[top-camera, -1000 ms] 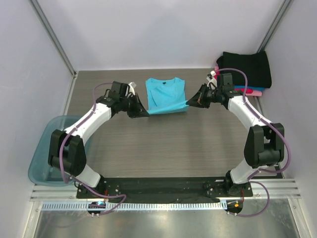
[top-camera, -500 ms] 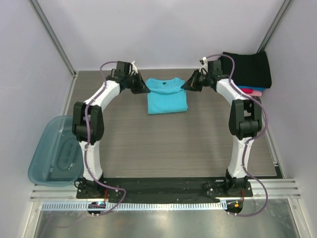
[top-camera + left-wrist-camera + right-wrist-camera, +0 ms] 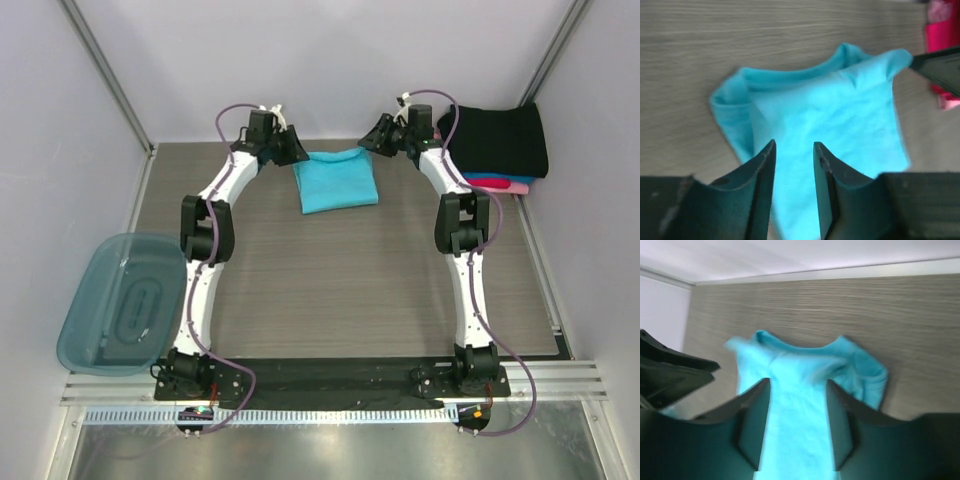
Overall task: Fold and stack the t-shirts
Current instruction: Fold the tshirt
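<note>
A turquoise t-shirt lies folded as a rough rectangle at the back middle of the table, its collar edge toward the rear wall. My left gripper hovers at its back left corner, my right gripper at its back right corner. In the left wrist view the left gripper stands open, with turquoise cloth showing through the gap. The right gripper is open too, above the same shirt. More folded t-shirts are stacked at the back right, a black one on top of pink and blue ones.
A translucent blue-grey bin sits off the table's left front corner. White walls close in the back and both sides, with metal posts in the rear corners. Both arms stretch far back from their bases at the near edge.
Both arms swung from mid-table to the back edge, carrying the shirt's near edge over onto itself. Both grippers went from shut to open but the cloth has not yet dropped flat.
</note>
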### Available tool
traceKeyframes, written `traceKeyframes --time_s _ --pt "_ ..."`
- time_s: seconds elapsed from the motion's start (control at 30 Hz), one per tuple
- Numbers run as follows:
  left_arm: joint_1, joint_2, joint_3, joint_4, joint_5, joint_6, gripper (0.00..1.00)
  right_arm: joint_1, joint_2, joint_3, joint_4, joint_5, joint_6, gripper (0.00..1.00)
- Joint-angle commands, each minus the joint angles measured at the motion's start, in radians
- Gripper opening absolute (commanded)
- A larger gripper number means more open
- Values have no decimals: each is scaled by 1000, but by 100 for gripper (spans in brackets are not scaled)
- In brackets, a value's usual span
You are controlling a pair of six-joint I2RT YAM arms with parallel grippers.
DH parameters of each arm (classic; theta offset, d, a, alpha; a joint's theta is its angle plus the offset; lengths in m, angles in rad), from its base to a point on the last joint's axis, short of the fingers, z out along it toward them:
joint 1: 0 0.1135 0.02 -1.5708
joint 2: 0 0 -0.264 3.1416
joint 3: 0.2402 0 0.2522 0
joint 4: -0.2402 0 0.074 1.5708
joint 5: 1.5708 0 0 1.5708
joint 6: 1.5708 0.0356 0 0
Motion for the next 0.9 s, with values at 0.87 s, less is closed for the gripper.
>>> traceKeyframes --time_s 0.87 --pt "-6 -226 -489 236 492 -101 36 -104 -124 -334 -28 -260 -121 65"
